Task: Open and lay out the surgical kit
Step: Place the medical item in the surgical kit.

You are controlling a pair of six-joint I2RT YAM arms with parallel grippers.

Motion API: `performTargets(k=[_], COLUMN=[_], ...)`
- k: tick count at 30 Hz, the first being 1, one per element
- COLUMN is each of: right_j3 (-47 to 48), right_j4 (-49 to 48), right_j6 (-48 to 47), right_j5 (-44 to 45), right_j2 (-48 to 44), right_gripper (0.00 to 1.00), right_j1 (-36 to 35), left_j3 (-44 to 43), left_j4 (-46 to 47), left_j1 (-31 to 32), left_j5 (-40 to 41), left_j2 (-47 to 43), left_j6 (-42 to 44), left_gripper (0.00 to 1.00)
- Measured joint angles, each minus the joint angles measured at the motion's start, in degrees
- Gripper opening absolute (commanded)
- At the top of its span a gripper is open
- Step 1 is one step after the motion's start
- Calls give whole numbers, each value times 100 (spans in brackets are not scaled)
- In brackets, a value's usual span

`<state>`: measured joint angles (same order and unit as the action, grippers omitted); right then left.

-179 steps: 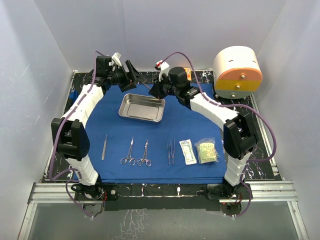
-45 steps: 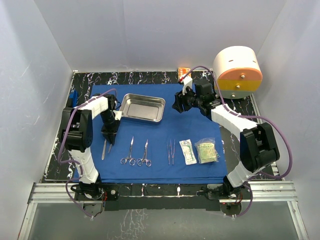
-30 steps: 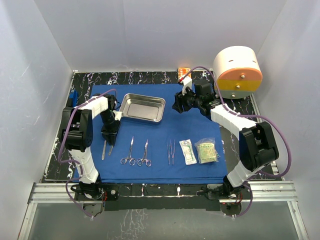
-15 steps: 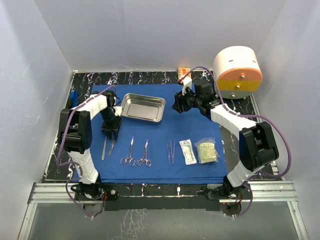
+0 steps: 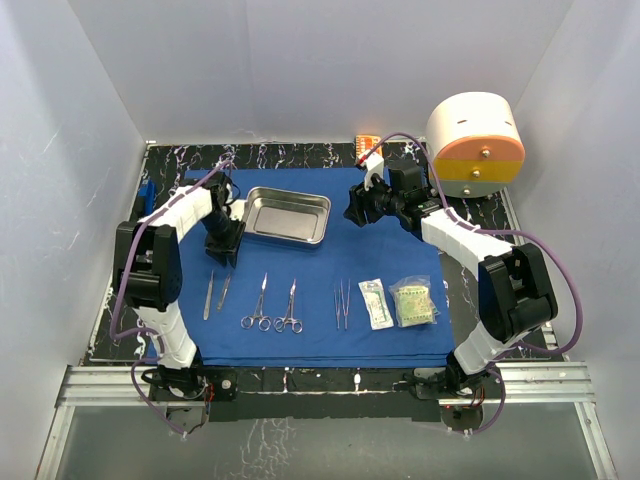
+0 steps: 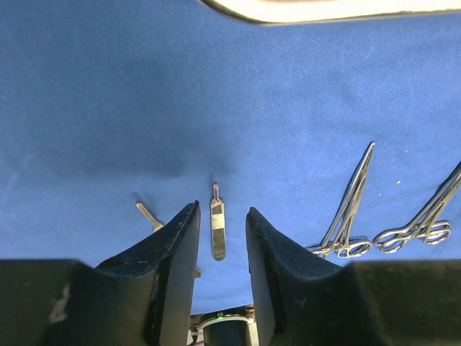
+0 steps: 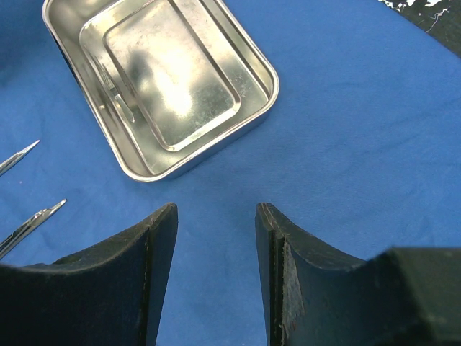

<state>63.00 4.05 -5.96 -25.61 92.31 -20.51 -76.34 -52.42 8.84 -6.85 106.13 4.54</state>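
The royal-blue drape (image 5: 330, 250) lies spread flat. On it stand the steel tray (image 5: 286, 215) with a slim instrument in it, two slim flat instruments (image 5: 209, 293) (image 5: 224, 291), two ring-handled forceps (image 5: 258, 306) (image 5: 290, 307), tweezers (image 5: 342, 303) and two sealed packets (image 5: 376, 303) (image 5: 413, 302). My left gripper (image 5: 226, 250) is open and empty, just left of the tray. In the left wrist view (image 6: 222, 209) one slim instrument (image 6: 217, 231) lies on the cloth below the gap between its jaws. My right gripper (image 5: 352, 214) is open and empty over bare cloth right of the tray (image 7: 162, 79).
A big cream-and-orange cylinder (image 5: 476, 145) stands at the back right. A small orange box (image 5: 367, 143) sits behind the drape. White walls close in the black marbled table (image 5: 165, 165) on three sides.
My left gripper has drawn back from the left end of the row toward the tray. A second slim instrument now lies beside the first. The right arm has stayed still for the last 1.5 s.
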Motion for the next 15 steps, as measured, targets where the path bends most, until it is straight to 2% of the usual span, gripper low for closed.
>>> performTargets(k=[15], right_j3=[0], right_j4=[2], right_j6=[-4], right_j5=[-17], right_j2=[0], right_gripper=[45], right_j1=[0], left_j3=[7], left_j4=[236], left_j1=[0], left_j5=[26], left_j2=[229], left_j6=[81], left_gripper=[22])
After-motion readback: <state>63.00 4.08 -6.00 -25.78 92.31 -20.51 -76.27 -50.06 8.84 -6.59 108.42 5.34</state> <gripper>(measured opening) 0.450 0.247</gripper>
